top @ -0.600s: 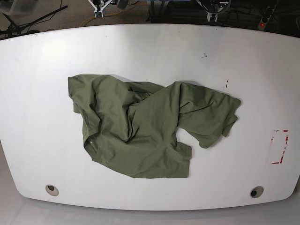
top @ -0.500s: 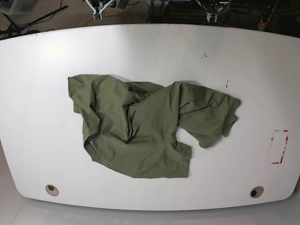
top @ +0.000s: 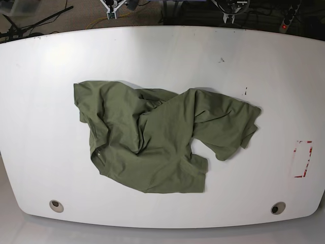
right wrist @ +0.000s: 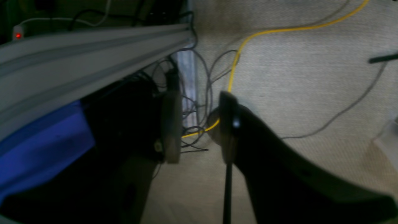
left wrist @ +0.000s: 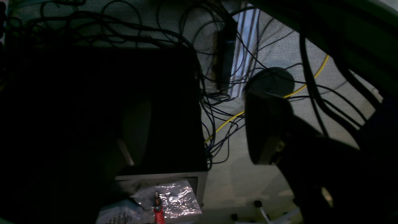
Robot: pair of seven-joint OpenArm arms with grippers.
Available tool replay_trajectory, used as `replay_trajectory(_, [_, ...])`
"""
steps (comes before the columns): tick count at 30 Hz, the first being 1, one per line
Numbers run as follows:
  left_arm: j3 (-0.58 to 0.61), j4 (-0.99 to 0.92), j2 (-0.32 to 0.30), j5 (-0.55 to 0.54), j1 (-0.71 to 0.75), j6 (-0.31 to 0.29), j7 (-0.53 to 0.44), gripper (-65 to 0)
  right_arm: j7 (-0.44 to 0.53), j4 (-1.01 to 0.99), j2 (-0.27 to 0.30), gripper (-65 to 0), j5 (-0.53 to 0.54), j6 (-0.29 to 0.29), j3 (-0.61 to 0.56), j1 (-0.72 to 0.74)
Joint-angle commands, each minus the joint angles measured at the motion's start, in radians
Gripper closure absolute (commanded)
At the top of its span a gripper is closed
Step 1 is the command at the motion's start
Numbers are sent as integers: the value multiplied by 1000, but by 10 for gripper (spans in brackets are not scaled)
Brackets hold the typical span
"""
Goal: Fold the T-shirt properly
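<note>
Base view: the T-shirt (top: 157,137) lies crumpled near the middle of the white table (top: 167,51), twisted over itself with no flat panel or straight fold, so folding appears not yet begun; spreading and every fold remain. Bare tabletop surrounds the cloth on all sides, widest toward the far edge. Both arms sit beyond that far edge. The right gripper (right wrist: 199,130) shows parted, empty jaws; the left gripper (left wrist: 202,130) likewise stands wide apart, grasping nothing.

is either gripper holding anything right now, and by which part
Nothing is held. The right gripper is open over the floor; the left gripper grips nothing. The T-shirt lies crumpled, untouched, on the table.
</note>
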Motion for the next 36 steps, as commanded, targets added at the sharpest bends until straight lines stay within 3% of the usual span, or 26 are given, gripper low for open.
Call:
replay_trajectory(1, [0,18,-2,-3,25,-1,-17,-438,21,23,0,-181,6,8,7,-31])
replay_trajectory(12, [-2,305,-4,-3,223,-1,-39,-435,51,233,6,-181,9,8,9,-195])
replay_trajectory(20, [-6,621,-10,-3,435,-1,-39,-435,50,495,6,-181,11,8,9,-386])
replay_trajectory(26, [-91,871,-21,-5,616,-6,-39,-435,10,750,6,-181,11,8,9,-556])
replay_trajectory(30, [-102,1043,-9,-5,746,-6,-39,-435,4,907,9,-181,68,11,9,-665])
replay_trajectory(36, [-103,1273,-9,-6,904,-6,-39,-435,4,1098,61,-181,161,13,7,-797])
